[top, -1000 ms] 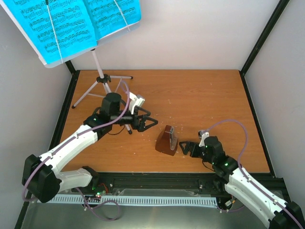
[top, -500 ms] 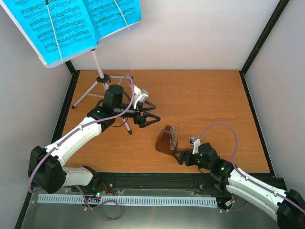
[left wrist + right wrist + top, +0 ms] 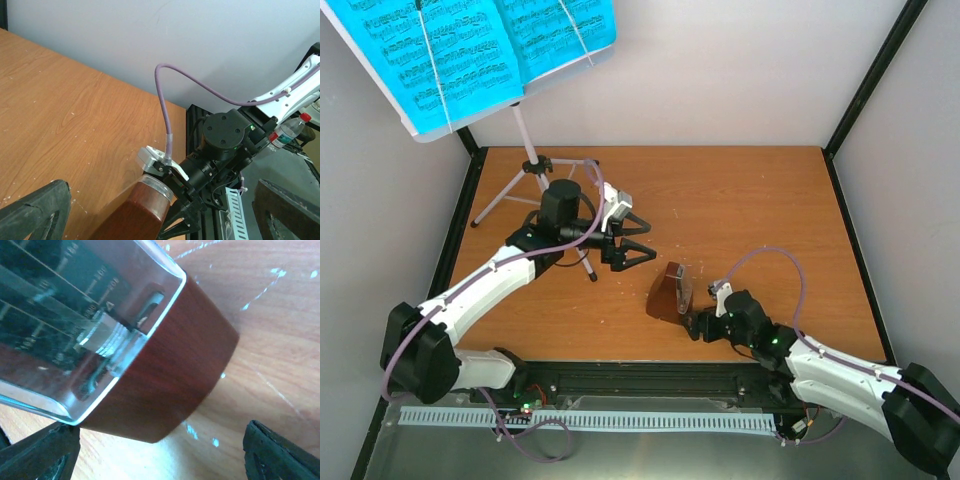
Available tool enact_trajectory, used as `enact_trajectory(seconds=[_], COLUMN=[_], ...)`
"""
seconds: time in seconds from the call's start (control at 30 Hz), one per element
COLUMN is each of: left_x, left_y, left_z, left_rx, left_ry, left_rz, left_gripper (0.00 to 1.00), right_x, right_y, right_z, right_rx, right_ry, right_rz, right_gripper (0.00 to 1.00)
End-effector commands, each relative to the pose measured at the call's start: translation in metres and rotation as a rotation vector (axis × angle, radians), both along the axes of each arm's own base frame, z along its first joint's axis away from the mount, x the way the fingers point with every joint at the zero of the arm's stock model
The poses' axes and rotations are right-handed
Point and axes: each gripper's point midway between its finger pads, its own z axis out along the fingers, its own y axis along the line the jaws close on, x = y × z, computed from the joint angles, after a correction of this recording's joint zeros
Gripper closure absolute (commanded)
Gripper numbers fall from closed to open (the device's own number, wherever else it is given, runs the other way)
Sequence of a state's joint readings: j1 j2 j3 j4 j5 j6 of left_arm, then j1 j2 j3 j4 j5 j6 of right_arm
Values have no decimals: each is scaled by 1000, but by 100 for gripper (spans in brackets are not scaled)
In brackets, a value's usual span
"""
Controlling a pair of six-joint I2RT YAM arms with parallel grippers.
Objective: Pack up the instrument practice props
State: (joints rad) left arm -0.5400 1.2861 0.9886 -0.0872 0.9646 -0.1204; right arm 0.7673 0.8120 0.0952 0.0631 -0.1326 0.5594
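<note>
The brown metronome (image 3: 668, 293) with its clear front cover stands on the table near the front middle. My right gripper (image 3: 697, 323) is low at its right front, open. In the right wrist view the metronome (image 3: 165, 355) fills the frame just ahead of the right gripper (image 3: 160, 455), whose fingers do not touch it. My left gripper (image 3: 638, 242) hovers open, up and to the left of it. From there the metronome's top (image 3: 135, 215) shows below the left gripper (image 3: 160, 212). Cyan sheet music (image 3: 470, 50) rests on the tripod music stand (image 3: 532, 165) at the back left.
One tripod leg (image 3: 585, 262) runs under my left arm. Black frame posts (image 3: 870, 75) and grey walls bound the wooden table (image 3: 750, 200). A plastic bottle (image 3: 290, 131) stands beyond the table's front rail.
My right gripper has slid left along the front edge up to the metronome, its jaws narrowing slightly. My left gripper rose and shifted a little right toward the metronome.
</note>
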Motion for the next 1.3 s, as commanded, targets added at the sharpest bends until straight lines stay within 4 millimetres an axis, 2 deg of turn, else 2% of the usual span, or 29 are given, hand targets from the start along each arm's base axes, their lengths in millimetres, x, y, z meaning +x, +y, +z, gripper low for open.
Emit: enact_trajectory(seconds=[0.0,0.2,0.37,0.5,0.67,0.73,0.87,1.03,1.27], left_x=[-3,2,2,12,27,30,29,21,16], left_y=[-4,-10,-24,-32,-43,-47,-50,-58,-69], left_z=[1,-10,-24,-42,-67,-76,-92,-105,-121], left_rx=[-42,-49,-39,5,44,42,49,52,64], left_ry=[-6,48,57,18,-56,-68,-83,-101,-93], left_rz=[-56,-33,9,85,168,180,176,124,86], left_gripper=[1,1,2,1,1,1,1,0,6], right_x=[28,61,76,74,68,68,67,68,66], right_y=[-5,-24,-21,-21,-36,-42,-47,-50,-54], right_z=[23,31,44,48,49,52,61,57,49], right_rx=[-26,-29,-20,-17,14,26,47,40,34], right_ry=[-106,-117,-146,-156,-158,-164,-189,-178,-168], right_rz=[-96,-217,-185,-164,-207,-229,-251,-260,-280], right_gripper=[13,15,15,10,0,0,0,0,0])
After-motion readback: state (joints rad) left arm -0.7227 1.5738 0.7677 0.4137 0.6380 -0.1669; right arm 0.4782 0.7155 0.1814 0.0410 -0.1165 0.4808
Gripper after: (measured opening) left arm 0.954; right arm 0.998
